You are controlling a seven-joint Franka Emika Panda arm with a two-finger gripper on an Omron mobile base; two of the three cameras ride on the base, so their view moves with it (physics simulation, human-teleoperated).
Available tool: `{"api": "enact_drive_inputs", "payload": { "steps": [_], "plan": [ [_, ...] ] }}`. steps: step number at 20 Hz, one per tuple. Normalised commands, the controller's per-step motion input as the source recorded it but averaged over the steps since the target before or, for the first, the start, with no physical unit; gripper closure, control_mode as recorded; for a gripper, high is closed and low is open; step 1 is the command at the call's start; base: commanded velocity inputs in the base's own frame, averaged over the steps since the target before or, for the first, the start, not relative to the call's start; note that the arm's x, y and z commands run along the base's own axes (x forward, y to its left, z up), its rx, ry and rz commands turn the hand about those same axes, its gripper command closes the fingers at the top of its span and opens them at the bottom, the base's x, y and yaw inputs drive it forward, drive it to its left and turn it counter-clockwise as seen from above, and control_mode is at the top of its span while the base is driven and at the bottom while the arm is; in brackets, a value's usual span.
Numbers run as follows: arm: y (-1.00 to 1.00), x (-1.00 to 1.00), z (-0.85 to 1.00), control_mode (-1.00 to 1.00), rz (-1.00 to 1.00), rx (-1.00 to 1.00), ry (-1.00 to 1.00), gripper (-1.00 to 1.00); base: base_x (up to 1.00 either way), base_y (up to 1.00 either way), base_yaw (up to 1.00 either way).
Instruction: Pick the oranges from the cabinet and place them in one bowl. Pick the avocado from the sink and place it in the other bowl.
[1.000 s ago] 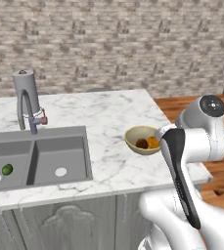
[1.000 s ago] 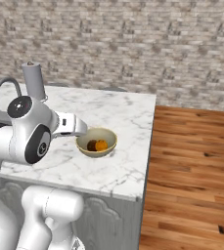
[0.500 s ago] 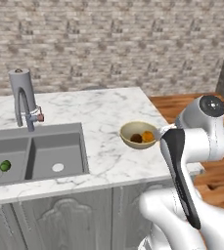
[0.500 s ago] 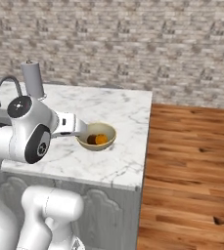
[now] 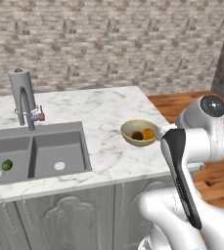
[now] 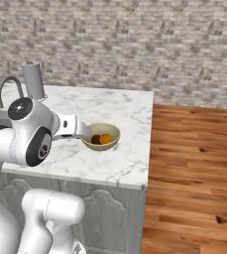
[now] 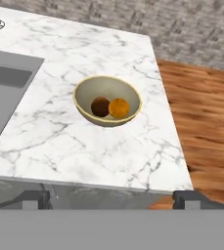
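Note:
A pale yellow-beige bowl [image 7: 107, 100] stands on the marble counter and holds both oranges, a bright one [image 7: 119, 108] and a darker brownish one [image 7: 100, 106]. The same bowl [image 5: 139, 132] [image 6: 101, 136] sits near the counter's right end. My gripper [image 7: 112, 200] is open and empty, drawn back from the bowl on the counter's front-edge side, its fingertips [image 7: 33, 199] far apart. The avocado [image 5: 7, 165] lies in the left basin of the sink [image 5: 45, 151]. The cabinet and the other bowl are out of view.
An arched grey faucet [image 5: 23, 97] with a red-marked handle stands behind the sink. The counter [image 7: 59, 141] ends just right of the bowl, with wooden floor [image 6: 194, 163] beyond. Carved base cabinet fronts [image 5: 69, 219] run below. A brick wall backs the counter.
The whole picture has shifted a little in both base views, so the camera has moved. The gripper stays open and the oranges rest in the bowl as before.

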Motion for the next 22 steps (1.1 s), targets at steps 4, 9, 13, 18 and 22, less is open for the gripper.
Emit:
{"api": "enact_drive_inputs", "payload": {
  "steps": [4,9,13,18,22],
  "plan": [
    [0.0,0.0,0.0,1.0,0.0,0.0,0.0,-1.0,-0.23,0.5,-0.08],
    [0.0,0.0,0.0,1.0,0.0,0.0,0.0,-1.0,-0.18,0.54,-0.1],
    [0.0,0.0,0.0,1.0,0.0,0.0,0.0,-1.0,-0.15,0.58,-0.08],
    [0.0,0.0,0.0,1.0,0.0,0.0,0.0,-1.0,-0.12,0.59,-0.07],
    [0.0,0.0,0.0,1.0,0.0,0.0,0.0,-1.0,-0.11,0.61,-0.08]
  ]
}}
